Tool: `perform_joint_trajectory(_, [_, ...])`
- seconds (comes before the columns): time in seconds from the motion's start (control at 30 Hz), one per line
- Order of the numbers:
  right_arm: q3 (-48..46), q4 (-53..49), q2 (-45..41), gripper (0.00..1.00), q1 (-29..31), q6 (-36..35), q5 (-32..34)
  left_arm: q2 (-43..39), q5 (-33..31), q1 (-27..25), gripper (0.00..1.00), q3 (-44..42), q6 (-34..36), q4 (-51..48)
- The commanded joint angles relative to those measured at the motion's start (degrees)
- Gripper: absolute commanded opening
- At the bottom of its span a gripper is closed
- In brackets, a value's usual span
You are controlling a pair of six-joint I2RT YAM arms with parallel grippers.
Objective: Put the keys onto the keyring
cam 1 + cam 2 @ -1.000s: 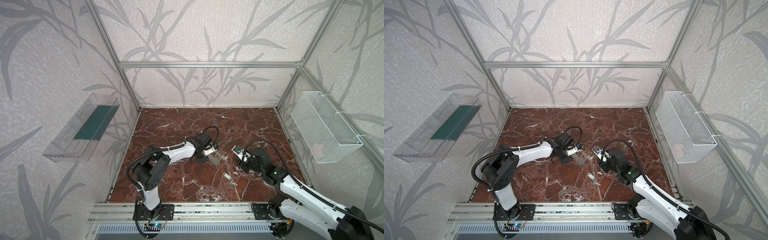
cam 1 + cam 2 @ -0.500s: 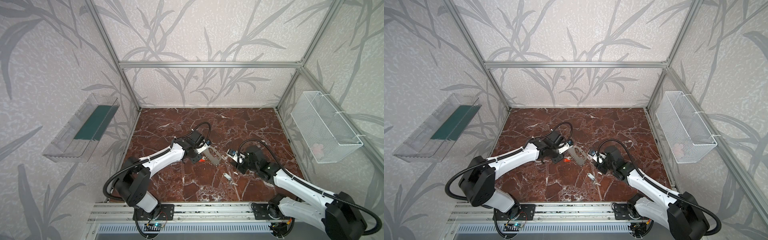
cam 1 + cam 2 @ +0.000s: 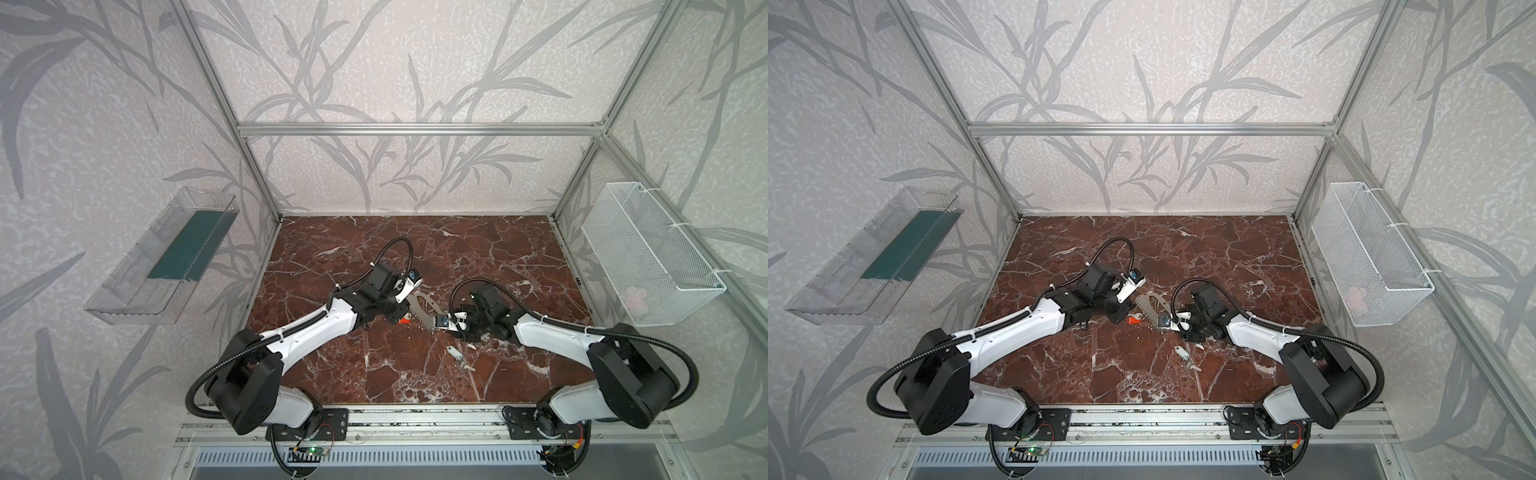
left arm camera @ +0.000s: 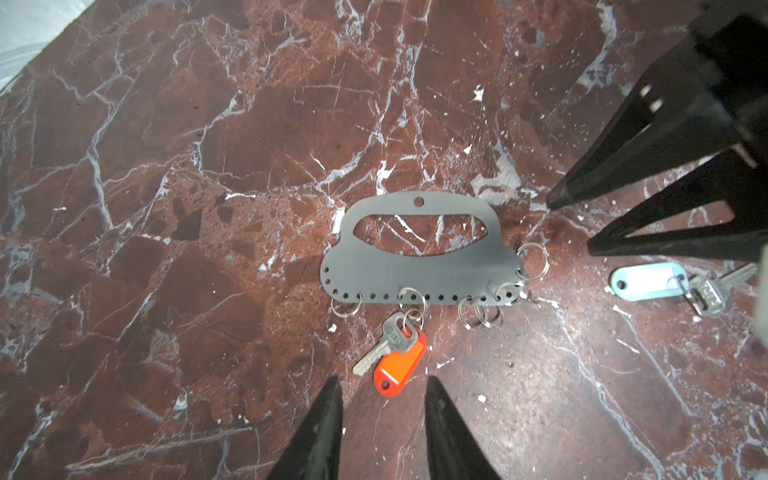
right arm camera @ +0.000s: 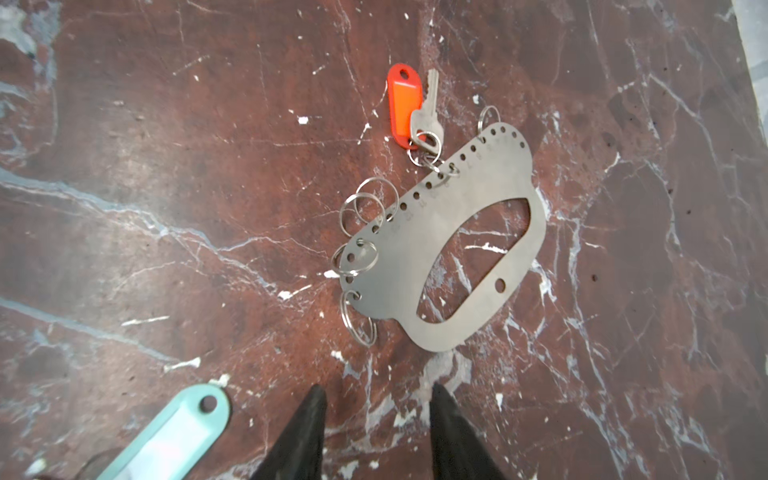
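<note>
Item: keyring [image 4: 419, 266], one key fitted, one pending.
Red-tagged key [image 4: 399, 353] hangs on it. In a top view, teal-tagged key [image 3: 456, 353] lies loose at its five o'clock. Left gripper [image 4: 382, 399] and right gripper [image 5: 377, 386] gape empty. Next, probably: pinch loose key.

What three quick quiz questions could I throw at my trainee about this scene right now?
1. True or false: the orange-tagged key lies beside the keyring's holed edge.
2. The left pincer and right pincer hold: A a key each; B the keyring; C nothing.
3. Fill in: the pale-tagged key lies ___ the keyring (on / apart from).
Key: 1 true; 2 C; 3 apart from.
</note>
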Motion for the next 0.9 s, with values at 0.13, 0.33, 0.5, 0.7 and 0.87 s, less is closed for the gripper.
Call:
perform_joint_trajectory(0.13, [2.0,2.8,2.9,0.34,1.3,-4.4,-1.9,-1.1,2.0,0.8,0.35,-1.0,-1.5,5.7])
perform_joint_trajectory(0.33, [2.9,1.3,5.6,0.3,1.9,-5.1,-0.5,-0.5,2.3,0.9,0.35,-1.5,-0.4,6.1])
perform_joint_trajectory(0.5, [4.0,0.3,7.1,0.24,2.1,-5.2,1.4,0.4,2.4,1.1,0.34,-1.6,0.0,6.5])
perform_joint_trajectory(0.7, [4.7,-0.5,7.3,0.23,2.1,-6.3,0.6,1.1,2.8,1.2,0.33,-1.6,0.5,6.7])
perform_joint_trajectory(0.87, [5.4,-2.4,8.5,0.19,2.3,-7.8,1.2,1.5,3.3,1.2,0.33,-1.1,0.8,5.9])
